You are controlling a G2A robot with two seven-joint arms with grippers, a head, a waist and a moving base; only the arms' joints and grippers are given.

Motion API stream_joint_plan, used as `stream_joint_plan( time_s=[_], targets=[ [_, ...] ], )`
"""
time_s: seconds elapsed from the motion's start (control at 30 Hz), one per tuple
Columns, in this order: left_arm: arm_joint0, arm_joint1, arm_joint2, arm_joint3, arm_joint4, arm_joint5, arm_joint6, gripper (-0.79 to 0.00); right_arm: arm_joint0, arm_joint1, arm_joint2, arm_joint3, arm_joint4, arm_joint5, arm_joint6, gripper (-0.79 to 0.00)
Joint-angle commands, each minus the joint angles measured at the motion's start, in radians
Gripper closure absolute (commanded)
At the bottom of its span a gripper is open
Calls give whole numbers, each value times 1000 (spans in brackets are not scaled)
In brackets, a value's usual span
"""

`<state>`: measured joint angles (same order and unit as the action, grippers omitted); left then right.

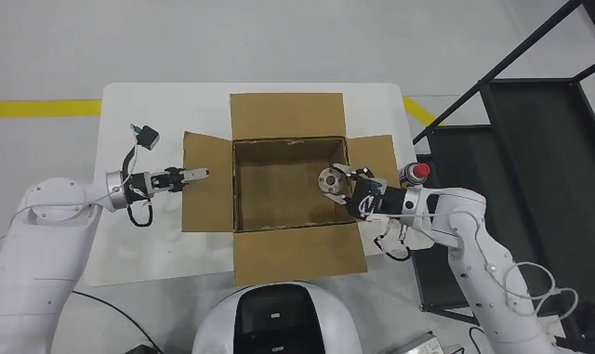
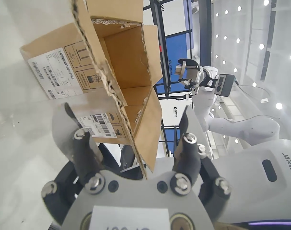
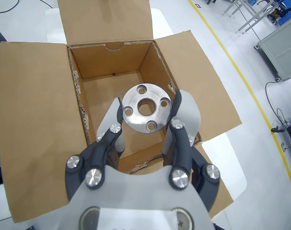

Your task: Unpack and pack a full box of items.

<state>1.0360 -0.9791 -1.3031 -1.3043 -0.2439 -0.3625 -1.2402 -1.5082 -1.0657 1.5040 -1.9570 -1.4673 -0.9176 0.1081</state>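
An open cardboard box [image 1: 288,231] stands in the middle of the white table [image 1: 130,242], all flaps folded outward. My right gripper [image 3: 146,108] is shut on a round metal flange [image 3: 135,117] with several bolt holes, held over the box's right side, above its bare floor [image 3: 97,89]. The flange [image 1: 329,178] and right gripper [image 1: 342,184] also appear from above. My left gripper [image 2: 126,120] is open at the box's left flap [image 1: 206,182], whose edge [image 2: 116,96] runs between the fingers [image 2: 84,142] without being clamped.
A small red-topped object [image 1: 416,173] sits at the table's right edge beside the right flap [image 1: 376,156]. A dark metal stair frame [image 1: 521,140] stands close to the table's right side. Bare table lies left of the box.
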Motion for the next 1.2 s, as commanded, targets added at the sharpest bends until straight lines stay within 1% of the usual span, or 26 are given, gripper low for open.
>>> stream_joint_plan(
  time_s=[0.0, 0.27, 0.4, 0.57, 0.7, 0.83, 0.9, 1.0, 1.1, 1.13, 1.17],
  targets=[
    [4, 2, -2, -4, 3, 3, 4, 0, -5, 2, 3, -7, 1, 4, 1, 0],
    [17, 9, -15, -21, 2, 15, 15, 0, -15, 9, 19, -32, 24, 7, -9, 0],
    [35, 19, -48, -39, 8, 14, 13, 0, -20, 12, 28, -37, 31, 5, -18, 0],
    [79, 39, -129, -66, 13, 13, 4, 0, -18, 15, 18, -39, 37, 6, -29, 0],
    [127, 60, -221, -83, 19, 21, -2, 0, -7, 16, -3, -32, 37, 4, -29, 0],
    [178, 79, -306, -90, 30, 27, -36, 0, 5, 18, -23, -24, 38, 1, -27, 0],
    [196, 86, -338, -87, 24, 10, -54, 0, 12, 18, -32, -19, 39, -3, -25, 0],
    [210, 94, -382, -80, 8, 14, -46, 0, 24, 19, -46, -15, 40, -6, -23, 0],
    [219, 99, -402, -81, 7, 19, -30, 0, 35, 20, -57, -15, 45, -9, -21, 0],
    [220, 100, -407, -78, 6, 20, -19, -508, 37, 21, -61, -15, 46, -9, -19, 0],
    [222, 101, -406, -77, 4, 27, -20, -785, 39, 21, -64, -14, 47, -10, -17, 0]
  ],
)
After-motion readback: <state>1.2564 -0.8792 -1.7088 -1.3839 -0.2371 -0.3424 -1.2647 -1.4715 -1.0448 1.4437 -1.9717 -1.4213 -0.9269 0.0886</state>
